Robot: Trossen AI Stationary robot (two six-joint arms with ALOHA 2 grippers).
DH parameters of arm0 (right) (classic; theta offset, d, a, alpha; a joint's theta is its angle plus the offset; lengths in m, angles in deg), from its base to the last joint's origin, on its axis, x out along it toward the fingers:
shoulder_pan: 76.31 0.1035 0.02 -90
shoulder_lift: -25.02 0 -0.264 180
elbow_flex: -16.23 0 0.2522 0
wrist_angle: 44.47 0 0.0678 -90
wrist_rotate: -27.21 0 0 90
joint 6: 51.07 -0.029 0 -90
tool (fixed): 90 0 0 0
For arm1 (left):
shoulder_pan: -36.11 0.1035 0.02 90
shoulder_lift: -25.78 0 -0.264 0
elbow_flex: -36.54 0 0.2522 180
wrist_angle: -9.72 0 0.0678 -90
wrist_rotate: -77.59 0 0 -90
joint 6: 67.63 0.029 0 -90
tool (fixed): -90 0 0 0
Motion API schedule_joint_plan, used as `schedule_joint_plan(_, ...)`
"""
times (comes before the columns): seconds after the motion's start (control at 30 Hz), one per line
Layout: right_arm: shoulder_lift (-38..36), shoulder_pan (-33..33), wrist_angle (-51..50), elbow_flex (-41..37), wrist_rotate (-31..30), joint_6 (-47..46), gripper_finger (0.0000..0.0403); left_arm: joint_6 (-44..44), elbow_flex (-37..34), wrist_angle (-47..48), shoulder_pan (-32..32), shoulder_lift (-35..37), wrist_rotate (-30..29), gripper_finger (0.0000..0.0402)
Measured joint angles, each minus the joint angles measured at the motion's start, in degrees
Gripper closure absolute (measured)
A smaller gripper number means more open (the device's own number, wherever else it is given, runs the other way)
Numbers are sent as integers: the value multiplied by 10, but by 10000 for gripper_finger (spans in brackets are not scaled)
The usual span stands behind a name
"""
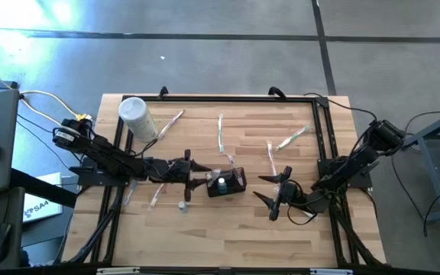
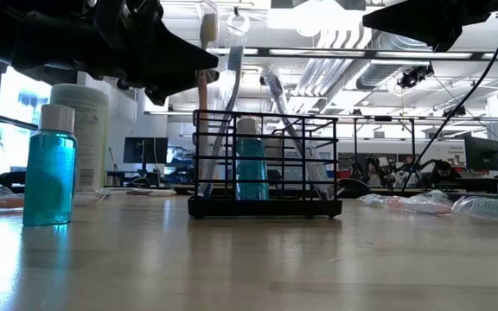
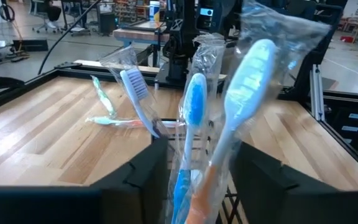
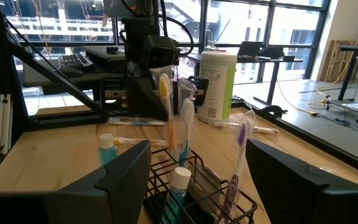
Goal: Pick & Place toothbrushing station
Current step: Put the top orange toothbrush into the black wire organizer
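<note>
The black wire holder box (image 1: pixel 226 183) stood upright near the middle of the pale wooden surface (image 1: pixel 228 237), with wrapped toothbrushes (image 2: pixel 219 104) and a blue bottle (image 2: pixel 250 164) inside. The left gripper (image 1: pixel 195 174) hovered just beside its left end, fingers parted around two wrapped toothbrushes. The right gripper (image 1: pixel 277 197) waited nearby, spread and empty.

Bright overhead lights, window backlight; glare on table (image 2: pixel 258 259).
</note>
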Motion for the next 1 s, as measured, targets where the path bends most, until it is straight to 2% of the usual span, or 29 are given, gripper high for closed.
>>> schedule_joint_plan(0.23, 0, 0, 0, 0, 0, 0, 149, -54, 0, 1, 0, 0, -27, 168)
schedule_joint_plan(0.43, 0, 0, 0, 0, 0, 1, 149, -54, 0, 4, 0, 0, -28, 124)
schedule_joint_plan(0.63, 0, 0, 0, 0, 0, 1, 149, -47, 0, 12, 1, 0, -34, 114)
schedule_joint_plan(0.8, 0, 0, -1, 0, 0, 1, 149, -116, 0, 45, 27, 0, -41, 114)
schedule_joint_plan(1.0, 0, 0, -6, 0, 0, 0, 149, -129, 0, 50, 42, 0, -12, 114)
